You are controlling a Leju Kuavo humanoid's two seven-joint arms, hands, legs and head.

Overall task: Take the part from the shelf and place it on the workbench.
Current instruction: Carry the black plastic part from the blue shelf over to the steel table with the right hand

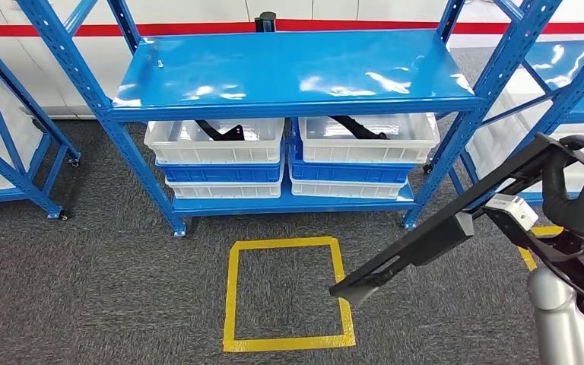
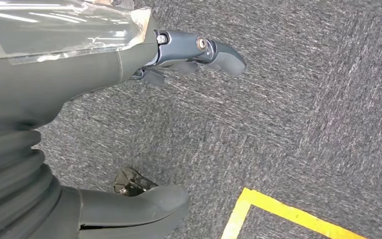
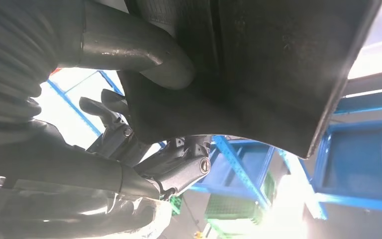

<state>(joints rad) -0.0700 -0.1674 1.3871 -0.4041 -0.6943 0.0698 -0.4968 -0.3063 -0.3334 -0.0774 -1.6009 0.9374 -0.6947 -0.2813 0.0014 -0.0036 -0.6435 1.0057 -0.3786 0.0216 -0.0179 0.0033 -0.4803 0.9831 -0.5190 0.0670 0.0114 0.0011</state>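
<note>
Part (image 1: 426, 243): long black piece, gripped at its upper end by the right hand (image 1: 570, 182), slanting down over grey carpet beside the yellow floor square (image 1: 232, 293). Left hand (image 2: 129, 129): hanging above the carpet, fingers apart, holding nothing. Blue shelf (image 1: 296, 103): white bins (image 1: 213, 144) underneath with further black pieces

Head view: even, bright overhead lighting, sharp throughout. White glare patches on the glossy blue metal shelf top (image 1: 296, 72). Soft shadow under the shelf over the white plastic bins (image 1: 214, 141); grey carpet floor (image 1: 106, 289) evenly lit, no hard shadows. Slight bowing of straight lines twd frame edges.

Left wrist view: moderately lit, carpet texture crisp; grey ribbed cover (image 2: 10, 184) close to lens, soft and out of focus.

Right wrist view: strongly backlit. Long black flat part (image 3: 258, 74) in deep shadow, little detail; background blown out to white, blue racking hazy.
</note>
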